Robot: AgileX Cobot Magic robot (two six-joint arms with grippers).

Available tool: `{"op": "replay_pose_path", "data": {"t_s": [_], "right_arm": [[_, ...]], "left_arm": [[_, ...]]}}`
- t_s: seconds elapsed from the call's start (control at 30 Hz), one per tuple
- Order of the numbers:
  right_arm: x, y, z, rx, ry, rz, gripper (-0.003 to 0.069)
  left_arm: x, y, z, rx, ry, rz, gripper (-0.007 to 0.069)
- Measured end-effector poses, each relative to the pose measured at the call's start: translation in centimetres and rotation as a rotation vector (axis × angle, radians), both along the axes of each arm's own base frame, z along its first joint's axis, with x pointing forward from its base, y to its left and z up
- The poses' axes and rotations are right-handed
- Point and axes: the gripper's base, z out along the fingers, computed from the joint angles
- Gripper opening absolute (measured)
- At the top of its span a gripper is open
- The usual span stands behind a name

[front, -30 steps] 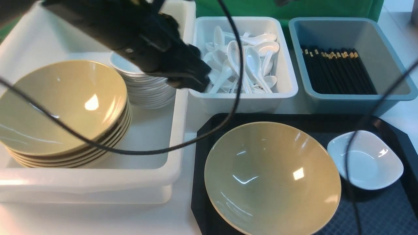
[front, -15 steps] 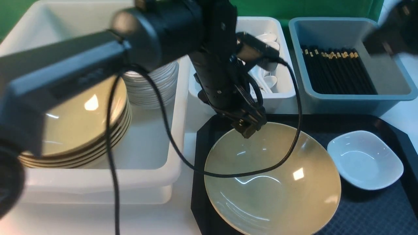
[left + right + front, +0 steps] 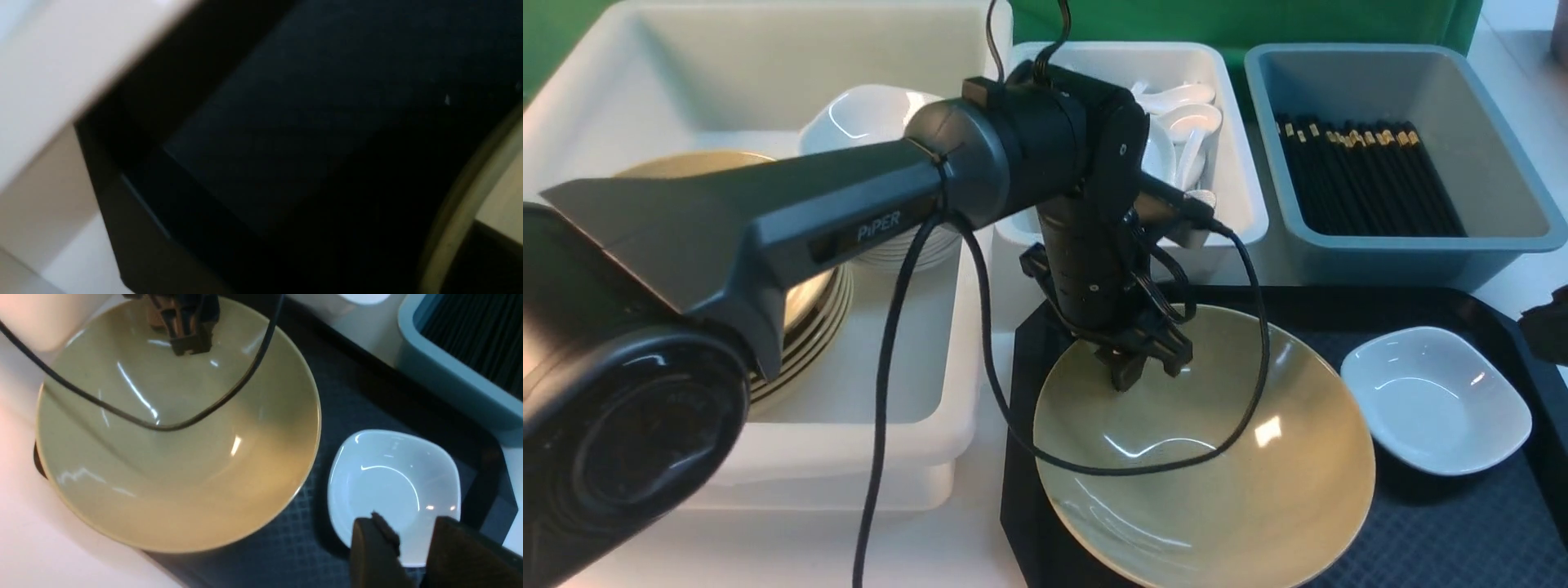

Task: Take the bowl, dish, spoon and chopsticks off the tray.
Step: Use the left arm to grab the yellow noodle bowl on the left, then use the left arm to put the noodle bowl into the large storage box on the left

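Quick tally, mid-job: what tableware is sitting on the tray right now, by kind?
Khaki bowl: 1
White dish: 1
Total on the visible part of the black tray: 2

On one tray: one bowl, one dish

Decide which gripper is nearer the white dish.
Right. The right gripper hovers over one edge of the dish; the left gripper is farther off, at the far rim of the bowl.
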Motion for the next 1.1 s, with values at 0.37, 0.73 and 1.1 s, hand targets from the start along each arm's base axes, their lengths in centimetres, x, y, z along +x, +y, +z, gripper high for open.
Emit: {"op": "replay_pose_path", "data": {"t_s": [0.37, 0.73, 1.1], "right_arm": [[-0.1, 0.3, 0.1, 0.014, -0.004, 0.033, 0.0093], [0.4, 3.4, 1.4, 0.185, -0.003, 0.302, 0.0034], [1.4, 3.8, 1.5, 0.182, -0.03, 0.321, 0.0034]], "left_arm": [[-1.9, 3.6, 10.3, -0.154, -0.138, 0.03, 0.0005], [-6.2, 23.2, 23.2, -0.307, -0.399, 0.506, 0.0004], [-8.9, 39.4, 16.0, -0.382, -0.385, 1.164, 0.0005]]}}
